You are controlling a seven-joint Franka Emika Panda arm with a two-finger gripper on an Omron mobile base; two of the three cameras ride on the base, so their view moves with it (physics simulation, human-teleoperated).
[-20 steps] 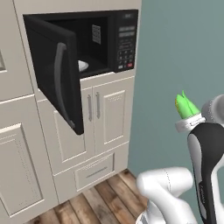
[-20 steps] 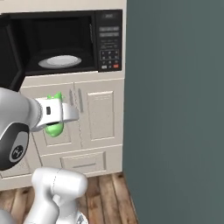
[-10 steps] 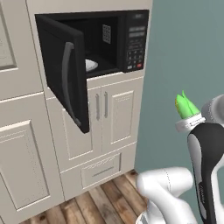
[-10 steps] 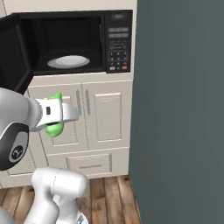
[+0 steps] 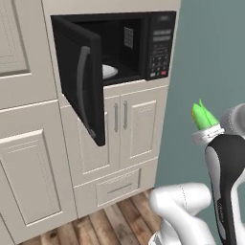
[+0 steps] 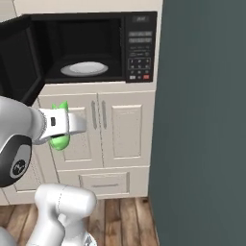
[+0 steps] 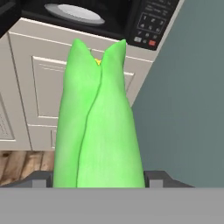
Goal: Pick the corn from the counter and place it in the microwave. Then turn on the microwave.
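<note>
The corn (image 7: 98, 122) sits clamped lengthwise in the claw (image 7: 98, 177), leaf tips poking out ahead, carried low and well short of the microwave (image 6: 96, 48), whose door (image 5: 81, 91) stands open over the glass plate (image 6: 84, 68). The risk, I'd say, is on the way up: the husk tips could catch the cabinet front (image 6: 125, 129) below the opening (or the swung-out door), twisting the cob loose.

My two base cameras look forward from behind me, left and right. Both share the open microwave (image 5: 119, 52). My hand camera looks close along the corn (image 7: 98, 127).
</note>
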